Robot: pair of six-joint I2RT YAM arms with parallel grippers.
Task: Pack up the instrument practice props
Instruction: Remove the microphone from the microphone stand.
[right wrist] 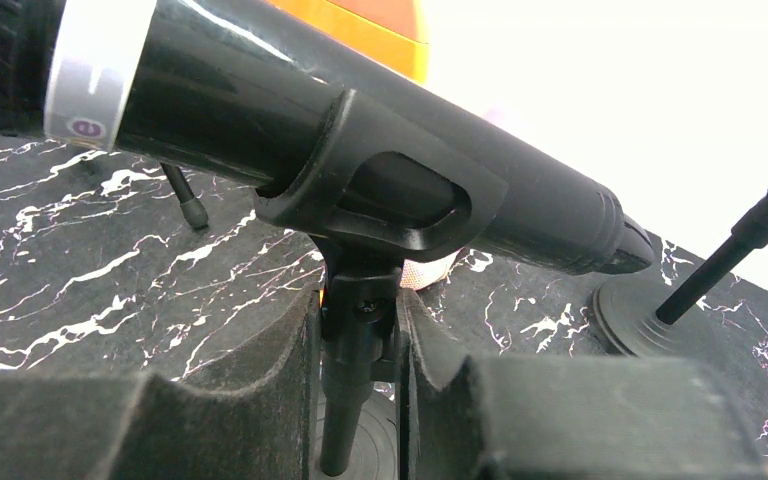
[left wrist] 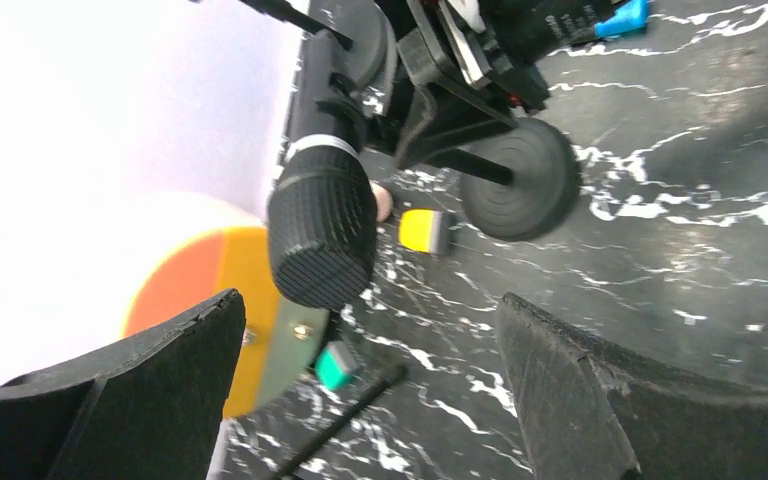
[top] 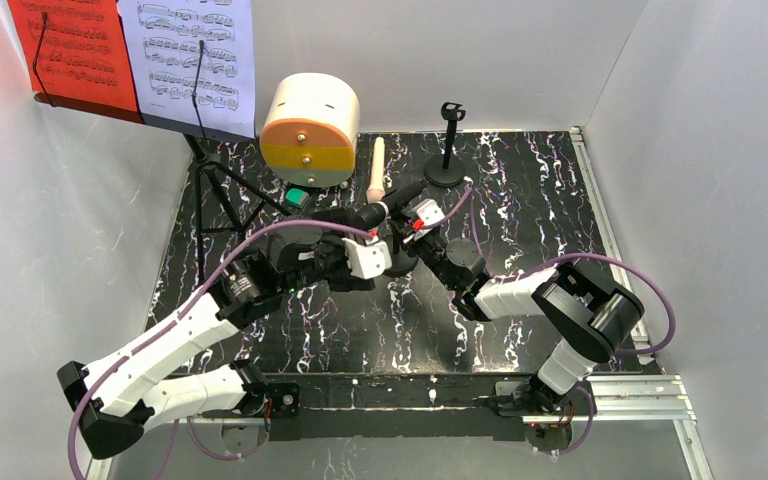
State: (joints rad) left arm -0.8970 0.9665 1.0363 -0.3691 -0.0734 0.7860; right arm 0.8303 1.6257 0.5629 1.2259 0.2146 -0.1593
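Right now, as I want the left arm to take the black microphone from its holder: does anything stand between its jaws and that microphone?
Nothing visible does. The left gripper has open jaws, and the black microphone lies straight ahead of them. The right gripper clamps the holder by its stem.

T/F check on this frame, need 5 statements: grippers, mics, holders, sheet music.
1. The right gripper is shut on the stem of a mic holder with the black microphone in its clip. True.
2. The left gripper is clamped on the black microphone's head. False: its jaws stand open and the head is ahead of them, untouched.
3. The cream microphone lies flat on the table. True.
4. The second mic holder carries a microphone. False: its clip is empty.
5. The music rack is bare. False: the red page and the white page sit on it.
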